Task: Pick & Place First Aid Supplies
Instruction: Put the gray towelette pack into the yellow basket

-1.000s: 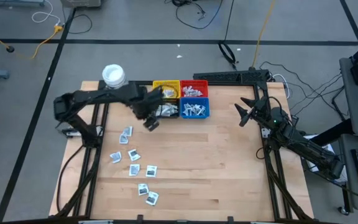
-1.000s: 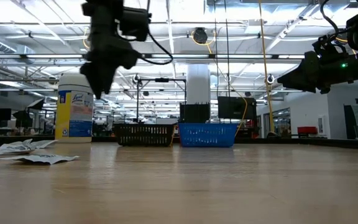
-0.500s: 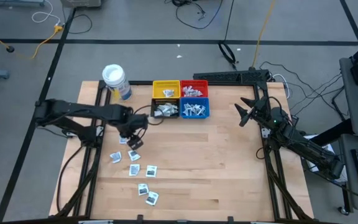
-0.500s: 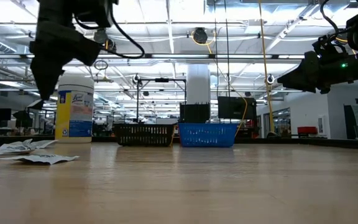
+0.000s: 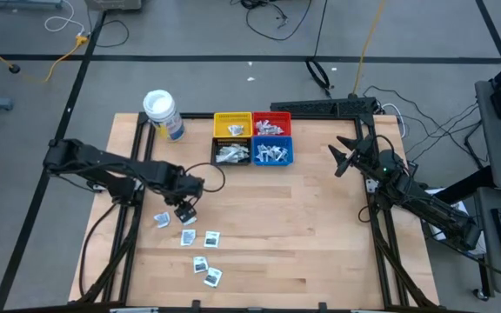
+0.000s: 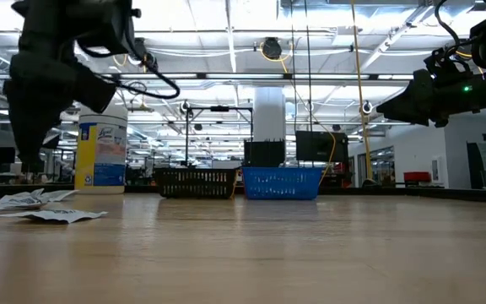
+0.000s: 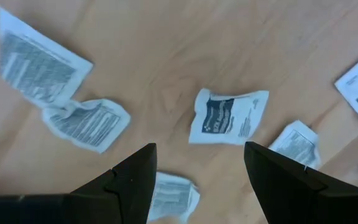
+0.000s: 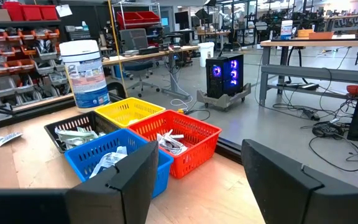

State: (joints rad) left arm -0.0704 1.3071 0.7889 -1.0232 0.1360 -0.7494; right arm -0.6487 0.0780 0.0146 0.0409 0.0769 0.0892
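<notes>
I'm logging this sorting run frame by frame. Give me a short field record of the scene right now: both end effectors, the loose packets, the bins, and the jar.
left end effector: open, empty, over the loose packets on the table's left side
right end effector: open, empty, raised at the table's right side, waiting
loose packets: several scattered on the wood, none gripped
packet under left end effector: flat on the table, dark label up
bins: yellow, red, black, blue in a square block at the far edge, packets inside
jar: upright, white lid, left of the bins
</notes>
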